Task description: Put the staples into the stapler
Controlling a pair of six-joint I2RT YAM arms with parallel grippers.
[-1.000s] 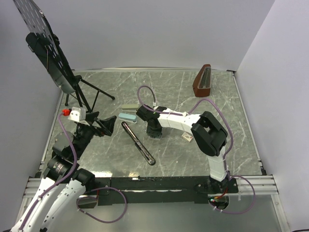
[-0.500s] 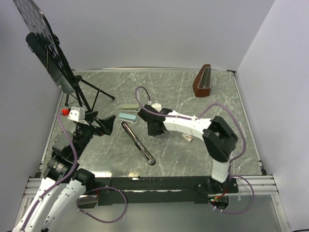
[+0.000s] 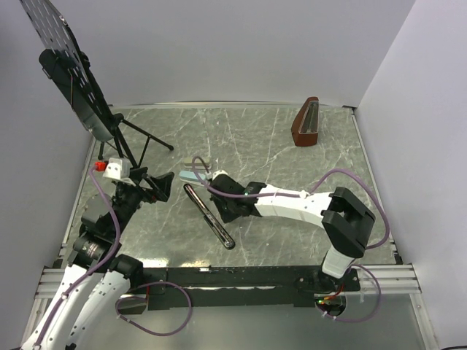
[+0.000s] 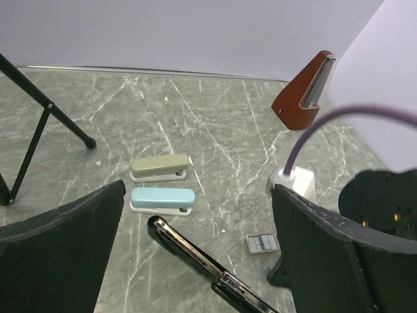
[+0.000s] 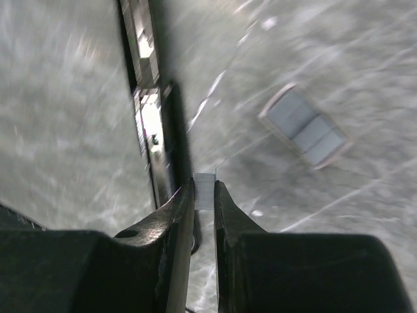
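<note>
Marbled tabletop (image 3: 292, 146); right tool (image 5: 204, 188) pinches apparently thin staples (image 5: 205, 180).

The stapler (image 3: 209, 216) is slim & all black. It's swung open & lies long and flat on the desk (image 3: 255, 138), slanted: far end to the left, near end to the right. A shiny silver rail (image 5: 144, 98) runs down its inside.

The staples (image 5: 204, 193) are a tiny pale strip, pinched in the tips of the right tool (image 5: 203, 185). The strip is just beside the rail, right by the stapler's black edge. Can't tell if it touches.

A small flat box (image 4: 262, 244) w/ grey strips inside lies on the desk near the stapler, not touching it.
</note>
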